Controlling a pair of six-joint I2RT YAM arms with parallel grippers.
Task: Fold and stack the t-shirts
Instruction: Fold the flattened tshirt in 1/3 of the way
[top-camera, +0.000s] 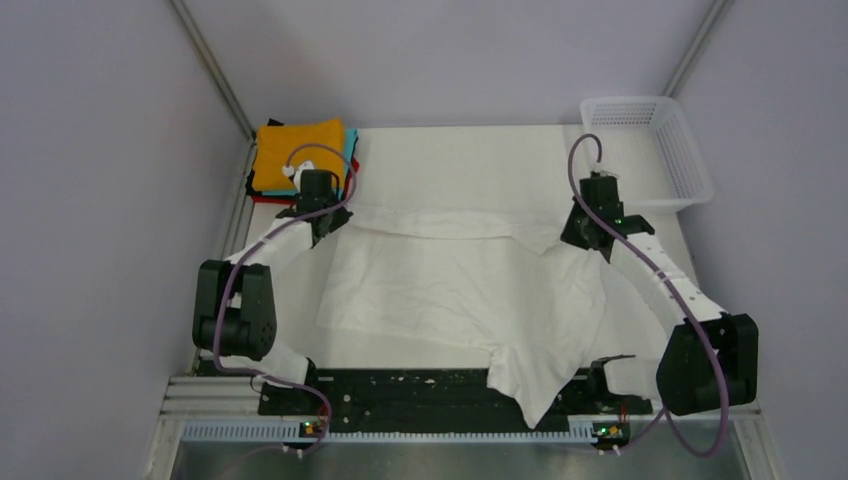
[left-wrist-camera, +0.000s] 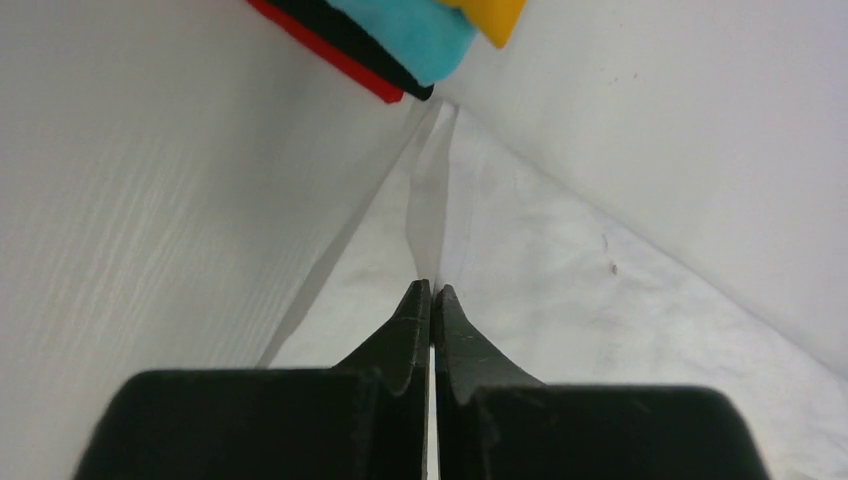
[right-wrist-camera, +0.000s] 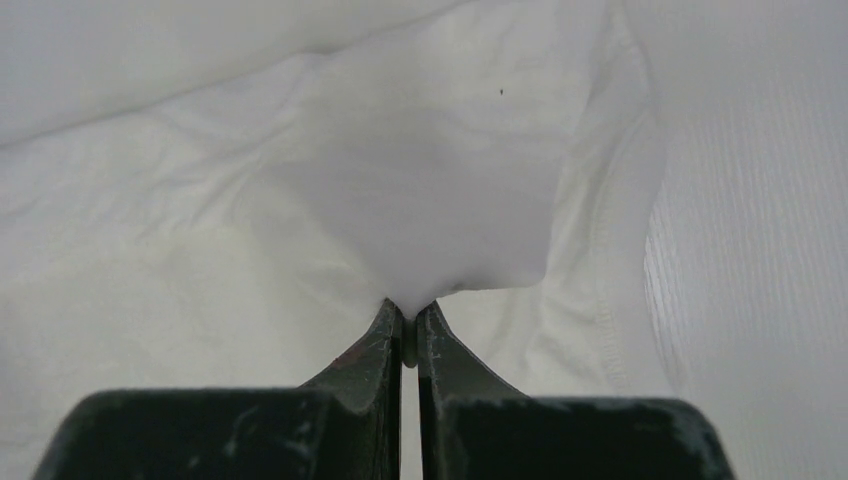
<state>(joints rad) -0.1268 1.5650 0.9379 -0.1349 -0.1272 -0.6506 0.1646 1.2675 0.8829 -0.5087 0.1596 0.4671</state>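
**Both grippers pinching the white shirt's far edge**

Top view: we see the white shirt (top-camera: 460, 290) spread, wrinkled, across the middle of the frame on the table (top-camera: 450, 160). One part of it hangs over the black rail (top-camera: 400, 390) at lower centre. Along its upper edge runs a narrow folded band. The left gripper (top-camera: 322, 222) sits at the upper left corner of this band and the right gripper (top-camera: 582, 232) at its upper right corner.

Left wrist view: the fingers (left-wrist-camera: 405, 330) are pressed together on a thin ridge of white cloth that rises from between the tips.

Right wrist view: the fingers (right-wrist-camera: 375, 345) are likewise closed, nipping a puckered tuft of the shirt, with a hemmed seam to the right of it.

The stack (top-camera: 300, 155) of folded shirts lies in the upper left of the top view, just beyond the left gripper. Its orange shirt (top-camera: 300, 145) is on top, and below it we see the teal shirt (left-wrist-camera: 415, 35), black shirt (left-wrist-camera: 360, 45) and red shirt (left-wrist-camera: 330, 55). The basket (top-camera: 690, 170) stands at upper right, apart from the shirt.
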